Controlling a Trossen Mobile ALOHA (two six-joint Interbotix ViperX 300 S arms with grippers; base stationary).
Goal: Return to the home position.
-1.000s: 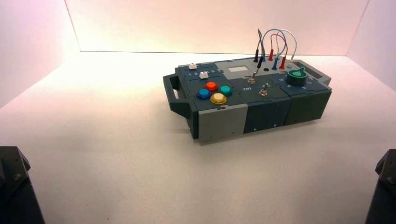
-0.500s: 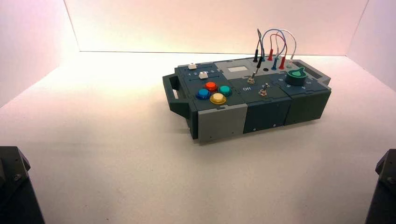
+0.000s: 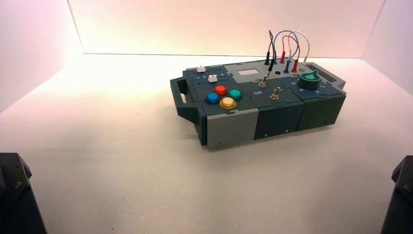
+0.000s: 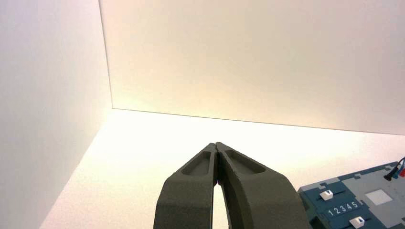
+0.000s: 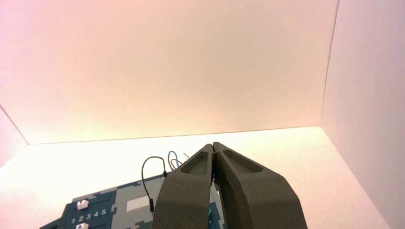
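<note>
The box (image 3: 229, 127) stands right of the table's middle, turned a little. On top it bears four round buttons, blue (image 3: 212, 98), red (image 3: 220, 90), teal (image 3: 235, 94) and yellow (image 3: 227, 103), two white sliders (image 3: 212, 78), two toggle switches (image 3: 274, 94), a green knob (image 3: 309, 80) and looped wires (image 3: 287, 46). My left arm (image 3: 14, 195) is parked at the near left corner, my right arm (image 3: 399, 195) at the near right corner. My left gripper (image 4: 217, 144) is shut and empty, held above the table. My right gripper (image 5: 212, 144) is shut and empty, pointing toward the box's wires (image 5: 149, 179).
White walls close in the table at the back and both sides. The box's dark handle (image 3: 181, 97) sticks out on its left end. The sliders' scale with the numbers 1 to 5 (image 4: 345, 208) shows in the left wrist view.
</note>
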